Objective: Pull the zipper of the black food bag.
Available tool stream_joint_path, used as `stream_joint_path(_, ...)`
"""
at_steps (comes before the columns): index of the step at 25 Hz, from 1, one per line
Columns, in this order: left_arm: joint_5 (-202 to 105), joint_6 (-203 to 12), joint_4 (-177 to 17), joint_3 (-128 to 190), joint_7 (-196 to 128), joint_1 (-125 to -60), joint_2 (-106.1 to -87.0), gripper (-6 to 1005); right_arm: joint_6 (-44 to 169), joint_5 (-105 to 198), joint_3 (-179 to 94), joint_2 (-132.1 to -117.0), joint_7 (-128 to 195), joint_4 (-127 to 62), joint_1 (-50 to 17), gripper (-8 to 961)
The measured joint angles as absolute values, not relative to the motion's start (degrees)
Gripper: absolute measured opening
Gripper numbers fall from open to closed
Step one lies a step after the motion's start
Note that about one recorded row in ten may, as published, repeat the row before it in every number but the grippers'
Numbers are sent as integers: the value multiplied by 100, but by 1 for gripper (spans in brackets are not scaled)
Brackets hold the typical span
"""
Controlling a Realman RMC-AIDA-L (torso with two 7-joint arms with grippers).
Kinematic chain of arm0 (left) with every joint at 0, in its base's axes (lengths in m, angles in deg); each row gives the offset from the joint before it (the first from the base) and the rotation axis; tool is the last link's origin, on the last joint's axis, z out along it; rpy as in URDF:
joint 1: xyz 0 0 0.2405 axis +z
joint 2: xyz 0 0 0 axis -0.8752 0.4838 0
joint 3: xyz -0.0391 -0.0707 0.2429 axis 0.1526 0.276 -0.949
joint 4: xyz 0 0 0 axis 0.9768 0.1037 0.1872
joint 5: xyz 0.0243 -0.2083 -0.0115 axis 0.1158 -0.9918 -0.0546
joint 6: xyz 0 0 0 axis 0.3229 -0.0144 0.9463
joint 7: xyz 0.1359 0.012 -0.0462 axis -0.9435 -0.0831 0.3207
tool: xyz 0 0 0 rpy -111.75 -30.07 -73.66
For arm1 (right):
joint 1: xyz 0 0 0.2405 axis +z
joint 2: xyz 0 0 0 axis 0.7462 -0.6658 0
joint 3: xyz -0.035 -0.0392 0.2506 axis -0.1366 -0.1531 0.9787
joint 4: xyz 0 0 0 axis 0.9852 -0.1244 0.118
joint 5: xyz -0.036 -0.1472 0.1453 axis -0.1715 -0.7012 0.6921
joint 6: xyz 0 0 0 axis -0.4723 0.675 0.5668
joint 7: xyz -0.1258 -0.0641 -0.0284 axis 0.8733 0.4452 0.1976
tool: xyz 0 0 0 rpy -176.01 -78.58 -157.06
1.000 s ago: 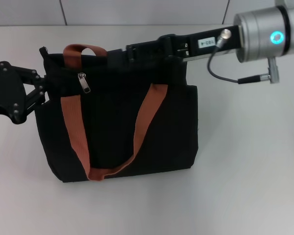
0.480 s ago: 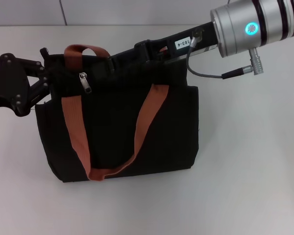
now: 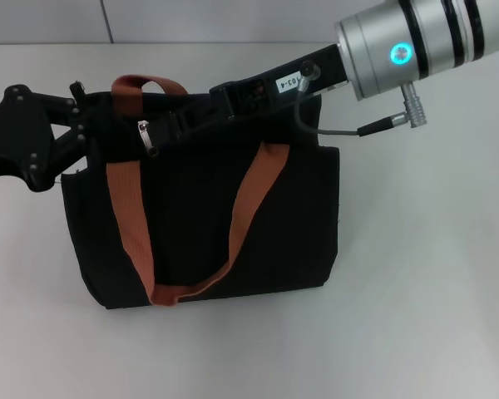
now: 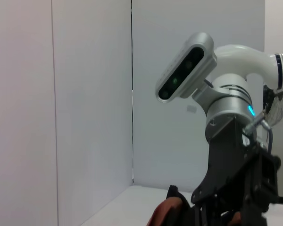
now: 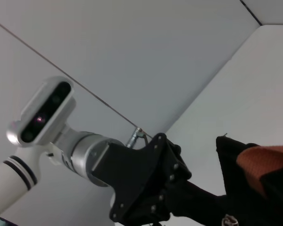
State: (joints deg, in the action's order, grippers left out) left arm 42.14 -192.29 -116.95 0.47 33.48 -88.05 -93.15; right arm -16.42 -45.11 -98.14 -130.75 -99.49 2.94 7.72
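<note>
Head view: the black food bag [image 3: 200, 216] stands on a pale surface [image 3: 416, 274] against a white panelled wall [image 3: 191, 21]. The zipper [image 3: 147, 137] hangs at its top left. The left claw [image 3: 81, 125] clamps the bag's top-left corner; the right claw [image 3: 170, 125] reaches beside the zipper, its grip indiscernible.

Wrist views: white wall panels [image 4: 61, 94], each showing the opposite arm.

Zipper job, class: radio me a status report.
Left gripper at the bag's top left corner. Right gripper reaching along the top, beside the zipper. Orange strap nearby, nothing blocking.

desk [image 3: 416, 291]: plain white, matte | wall [image 4: 85, 94]: pale grey panels, thin dark vertical seams | corner where panels meet desk | light: even, source probably overhead
</note>
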Motion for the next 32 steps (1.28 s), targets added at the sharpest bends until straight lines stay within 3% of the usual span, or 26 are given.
stream_joint_path(32, 4115, -19262, -11648, 153, 3856, -9239, -9438, 49, -1150, -4521, -10315, -13137, -9730, 523, 870, 436)
